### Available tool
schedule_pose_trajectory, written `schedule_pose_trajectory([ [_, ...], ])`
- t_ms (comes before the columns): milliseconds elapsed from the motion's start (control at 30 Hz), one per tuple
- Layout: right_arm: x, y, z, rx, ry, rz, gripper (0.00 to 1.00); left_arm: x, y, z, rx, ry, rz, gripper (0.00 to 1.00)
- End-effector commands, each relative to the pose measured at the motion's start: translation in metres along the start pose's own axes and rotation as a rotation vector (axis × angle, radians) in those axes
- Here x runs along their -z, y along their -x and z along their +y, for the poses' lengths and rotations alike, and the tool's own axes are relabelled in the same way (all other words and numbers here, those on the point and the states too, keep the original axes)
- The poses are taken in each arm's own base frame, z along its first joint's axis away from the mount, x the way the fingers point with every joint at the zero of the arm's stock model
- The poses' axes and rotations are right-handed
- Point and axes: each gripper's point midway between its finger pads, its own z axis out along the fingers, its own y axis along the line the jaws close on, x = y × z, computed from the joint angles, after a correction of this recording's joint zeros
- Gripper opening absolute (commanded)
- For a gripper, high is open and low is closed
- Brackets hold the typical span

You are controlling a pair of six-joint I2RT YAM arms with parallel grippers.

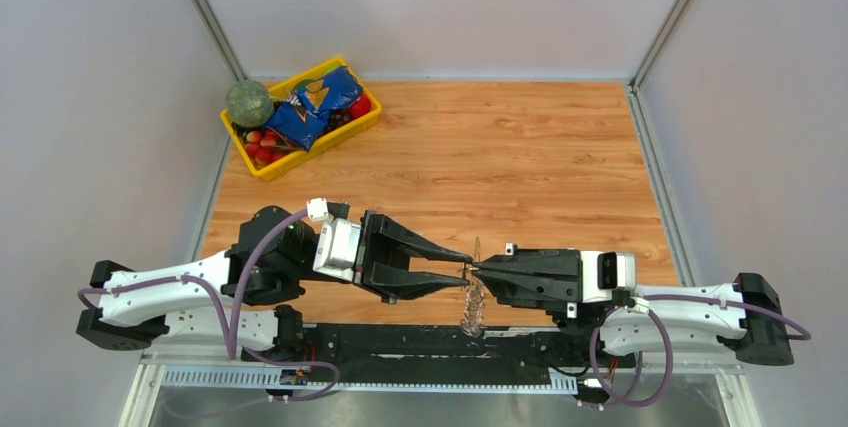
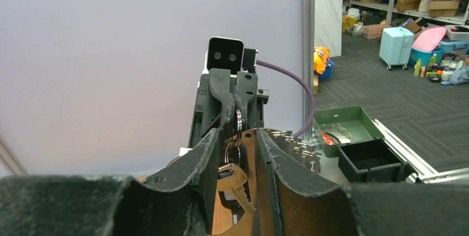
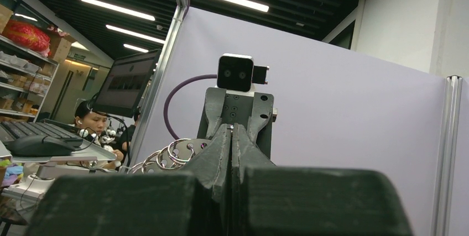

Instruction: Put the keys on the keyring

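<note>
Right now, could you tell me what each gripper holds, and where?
The right gripper pinches the keyring by its rim. A key sits between the fingers of the left gripper; grip unclear.

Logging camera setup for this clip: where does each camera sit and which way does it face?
Top external: above and behind the bases, looking down at the table; both arms show, left gripper and right gripper tip to tip at the keyring.
Left wrist: looks along its own fingers at the right gripper.
Right wrist: looks along its own shut fingers at the left gripper.
Shared: the wrist views face each other.
</note>
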Motion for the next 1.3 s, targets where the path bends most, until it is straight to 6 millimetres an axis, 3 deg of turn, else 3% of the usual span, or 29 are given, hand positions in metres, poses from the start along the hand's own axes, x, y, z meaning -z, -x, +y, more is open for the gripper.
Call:
schedule_pose_trajectory([
  [0,-0.012,0.026,-0.002,0.004,0.007,-0.079,0.0,-0.002,0.018,-0.003,-0.003,-0.014,-0.053,0.37],
  [367,-0.012,0.028,-0.001,0.001,0.013,-0.085,0.0,-0.002,0.011,0.0,-0.001,0.001,-0.036,0.31],
  [500,-0.012,0.029,-0.001,0.0,0.016,-0.087,0.0,-0.004,0.009,0.0,0.002,0.0,-0.028,0.2],
  [600,-0.013,0.029,0.0,-0.001,0.018,-0.089,0.0,-0.004,0.007,0.0,0.005,-0.002,-0.017,0.03],
  [867,-0.011,0.027,-0.004,-0.009,-0.001,-0.045,0.0,-0.003,0.003,0.008,0.016,0.043,0.02,0.0],
  [1067,-0.01,0.02,-0.017,-0.027,-0.065,0.117,0.26,0.006,-0.001,0.022,0.012,0.132,0.076,0.0],
  [1267,-0.008,0.011,-0.041,-0.042,-0.181,0.407,0.34,0.023,-0.014,0.034,0.016,0.218,0.181,0.0],
])
